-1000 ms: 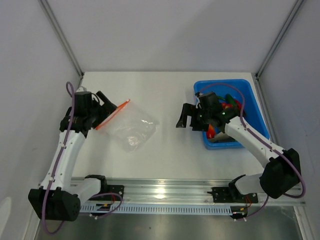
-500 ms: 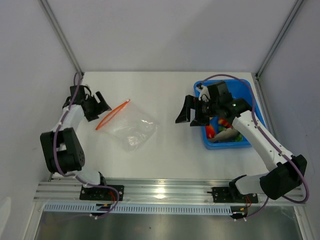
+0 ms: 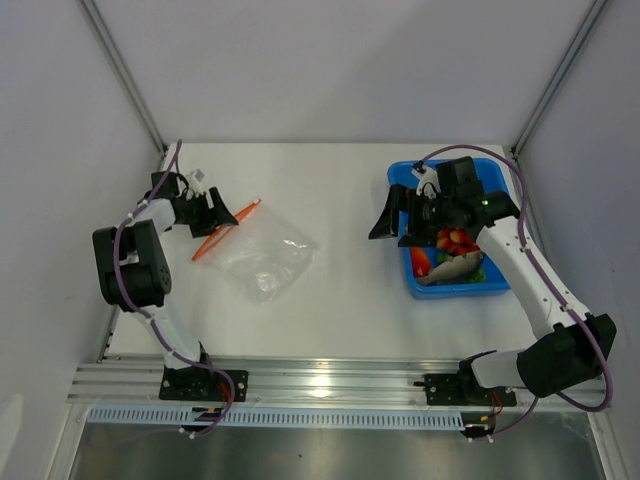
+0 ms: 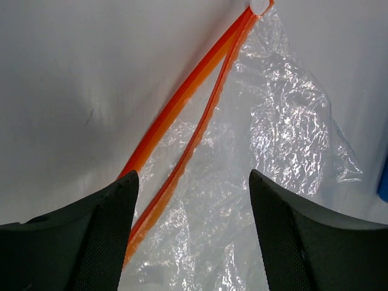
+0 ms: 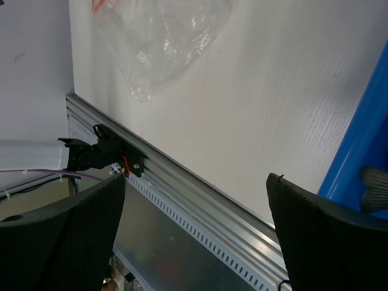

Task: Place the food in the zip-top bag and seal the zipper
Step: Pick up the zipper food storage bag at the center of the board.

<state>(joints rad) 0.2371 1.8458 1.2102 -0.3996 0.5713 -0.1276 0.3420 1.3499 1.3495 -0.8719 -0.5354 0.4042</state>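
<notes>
straddling the middle of the zipper with jaws apart

in the overhead view the left tool (image 3: 225, 212) sits at the upper left of the surface (image 3: 340, 190), pointing right at the middle of the zipper (image 3: 222, 232). its wrist view shows the jaws apart, with both orange-red strips running down between them. the outer strip reaches the inner edge of the finger (image 4: 103, 236) at lower left, and nothing is pinched. the strips are parted, so the mouth is unsealed. the zip-top bag (image 3: 268, 258) lies flat and crinkled left of centre. the right tool (image 3: 396, 222) hangs at centre right, just beside the left wall of the blue tub (image 3: 440, 291), jaws wide and holding nothing. the food (image 3: 455, 242) lies in that tub: red pieces and a grey fish (image 3: 455, 268).
</notes>
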